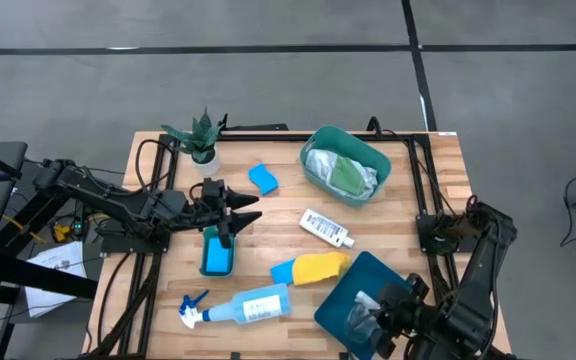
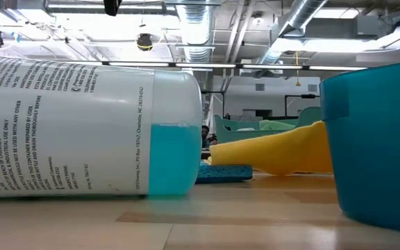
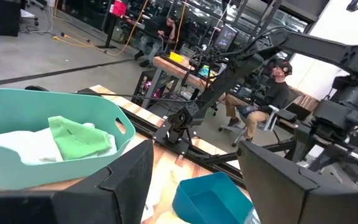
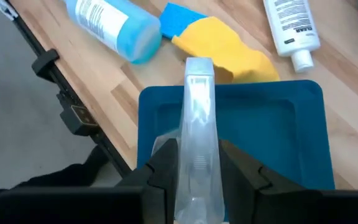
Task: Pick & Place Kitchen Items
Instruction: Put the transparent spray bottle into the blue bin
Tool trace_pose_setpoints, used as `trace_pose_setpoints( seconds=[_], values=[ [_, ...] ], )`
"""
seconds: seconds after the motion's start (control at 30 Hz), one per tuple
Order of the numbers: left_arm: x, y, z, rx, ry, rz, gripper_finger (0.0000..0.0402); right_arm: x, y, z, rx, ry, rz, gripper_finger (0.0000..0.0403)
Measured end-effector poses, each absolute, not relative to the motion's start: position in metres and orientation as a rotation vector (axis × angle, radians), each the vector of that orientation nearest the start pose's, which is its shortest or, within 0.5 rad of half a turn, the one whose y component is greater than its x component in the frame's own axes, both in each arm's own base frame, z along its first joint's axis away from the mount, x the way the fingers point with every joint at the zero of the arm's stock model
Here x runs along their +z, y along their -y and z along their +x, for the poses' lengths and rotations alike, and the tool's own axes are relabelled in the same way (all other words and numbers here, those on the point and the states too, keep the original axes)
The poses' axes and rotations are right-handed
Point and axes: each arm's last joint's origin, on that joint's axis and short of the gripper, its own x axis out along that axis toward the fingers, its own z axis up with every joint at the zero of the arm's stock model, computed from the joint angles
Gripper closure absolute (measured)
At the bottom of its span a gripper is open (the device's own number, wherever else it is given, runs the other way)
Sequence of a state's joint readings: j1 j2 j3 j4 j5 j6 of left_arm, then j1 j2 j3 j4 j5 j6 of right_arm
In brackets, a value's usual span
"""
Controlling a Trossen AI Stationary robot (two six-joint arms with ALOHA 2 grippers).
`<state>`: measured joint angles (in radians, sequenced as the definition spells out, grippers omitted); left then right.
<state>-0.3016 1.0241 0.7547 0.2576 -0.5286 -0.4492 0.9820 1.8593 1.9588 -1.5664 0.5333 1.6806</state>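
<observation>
Nearest, at five o'clock on the table (image 1: 148,150), the right gripper (image 4: 197,163) is pinching a crinkled clear plastic cup (image 4: 196,124) over a dark blue bin (image 1: 368,295). Toward seven o'clock a spray bottle (image 1: 248,305) is lying loose; at the centre a yellow cloth (image 1: 320,266), a white bottle (image 1: 326,228) and blue sponges (image 1: 217,252) are waiting. Over one sponge the left gripper (image 1: 230,222) is hovering, jaws wide and empty. Farthest, at one o'clock, a teal tub (image 1: 353,148) is holding green and white cloths (image 1: 340,170). Most sorting looks undone.
</observation>
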Motion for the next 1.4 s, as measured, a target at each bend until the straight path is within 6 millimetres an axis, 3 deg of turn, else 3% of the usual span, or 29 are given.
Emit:
trace_pose_setpoints(
  seconds=[0.8, 1.2, 1.4],
  values=[
    [0.324, 0.054, 0.222, 0.221, 0.069, -0.459, 0.0170, 0.345, -0.279, 0.200, -0.584, -0.983, 0.579, 0.0311],
    [0.323, 0.054, 0.222, 0.217, 0.068, -0.459, 0.0170, 0.341, -0.282, 0.200, -0.583, -0.968, 0.556, 0.0183],
    [0.323, 0.054, 0.222, 0.218, 0.067, -0.458, 0.0170, 0.349, -0.282, 0.200, -0.570, -0.946, 0.582, 0.0156]
  ],
)
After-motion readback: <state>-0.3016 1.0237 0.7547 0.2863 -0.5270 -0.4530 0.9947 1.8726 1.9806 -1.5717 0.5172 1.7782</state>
